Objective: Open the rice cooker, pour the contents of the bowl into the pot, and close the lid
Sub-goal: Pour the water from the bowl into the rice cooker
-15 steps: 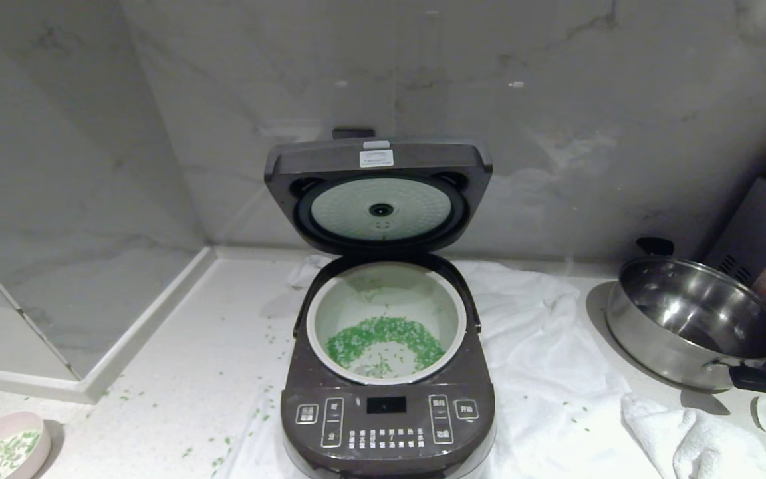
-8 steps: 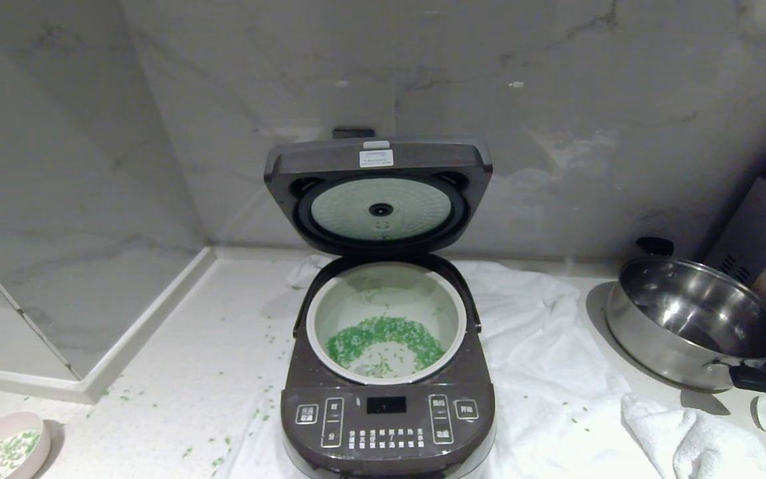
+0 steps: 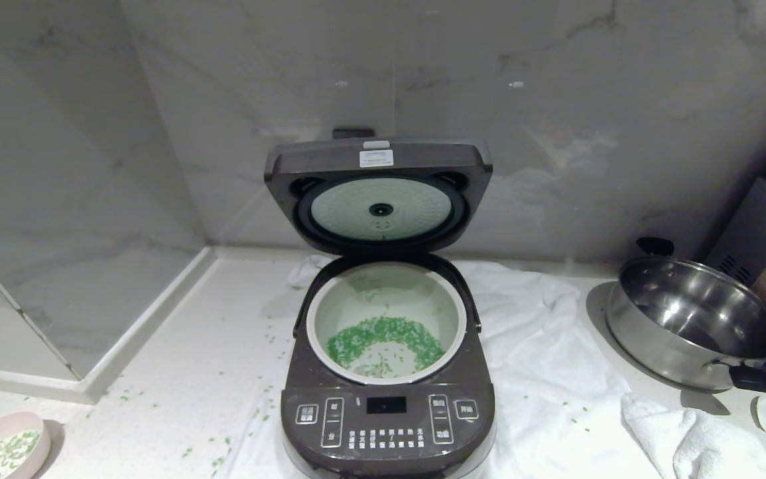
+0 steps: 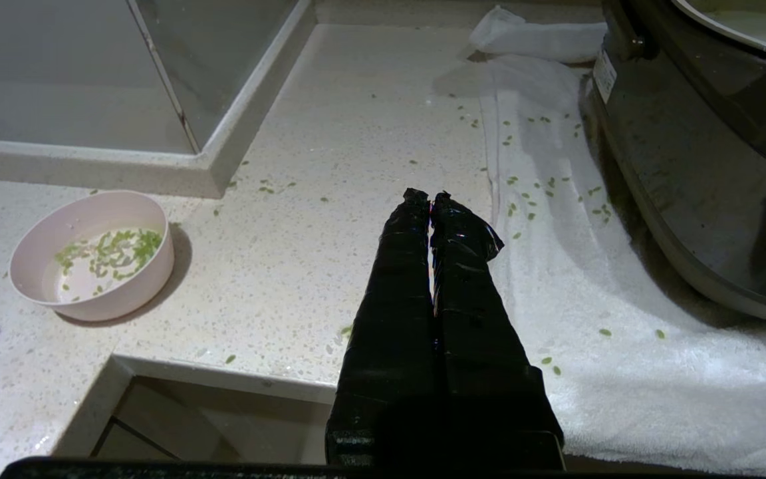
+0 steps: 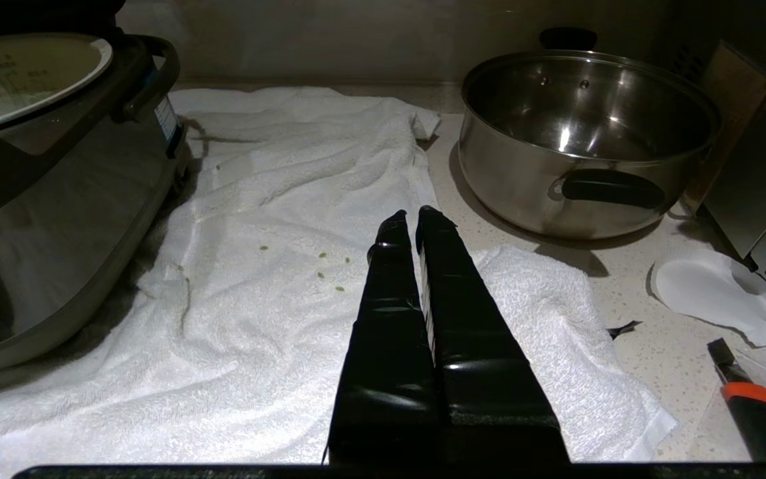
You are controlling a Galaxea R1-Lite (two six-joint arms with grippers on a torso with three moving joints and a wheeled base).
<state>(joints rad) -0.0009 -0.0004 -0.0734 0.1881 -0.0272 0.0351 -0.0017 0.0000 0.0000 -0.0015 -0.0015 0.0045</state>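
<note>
The dark grey-brown rice cooker (image 3: 387, 416) stands in the middle of the counter with its lid (image 3: 378, 193) swung up against the wall. Inside, the pale pot (image 3: 330, 301) holds a ring of green contents (image 3: 383, 336). The pink bowl (image 3: 2, 446) (image 4: 94, 253) sits at the near left corner with a few green grains left in it. My left gripper (image 4: 428, 197) hangs shut and empty over the counter's front edge, between the bowl and the cooker. My right gripper (image 5: 408, 215) is shut and empty above the white towel, right of the cooker. Neither arm shows in the head view.
A white towel (image 3: 549, 346) lies under and right of the cooker. A steel pan (image 3: 692, 319) with black handles stands at the right. Green grains are scattered on the counter (image 3: 223, 346). A glass partition (image 3: 57, 199) closes the left. A knife with an orange-banded black handle (image 5: 745, 399) lies near the right.
</note>
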